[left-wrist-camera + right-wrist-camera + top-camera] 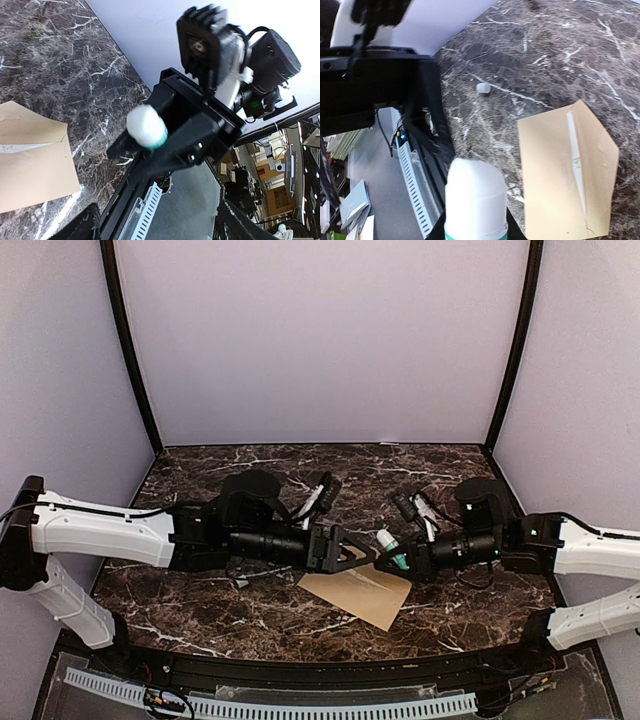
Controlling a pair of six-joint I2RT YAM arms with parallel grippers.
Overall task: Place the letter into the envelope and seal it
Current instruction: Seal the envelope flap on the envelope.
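The tan envelope [358, 592] lies flat on the marble table near the front, under where both arms meet. Its pointed flap [600, 145] lies folded out. A narrow white strip [575, 155] shows at its mouth, the letter's edge; the rest of the letter is hidden inside. My right gripper [402, 558] is shut on a white glue stick with a green band [476, 200], held above the table beside the envelope [555, 185]. My left gripper [356, 554] faces it, jaws wide open and empty, just short of the stick's tip [146, 127]. The envelope [30, 165] is at the left of the left wrist view.
A small white cap [483, 88] lies on the marble away from the envelope. The table's black front edge carries a slotted white cable duct [300, 706]. Lavender walls close in the back and both sides. The left arm's black body [375, 80] hangs close before the right wrist.
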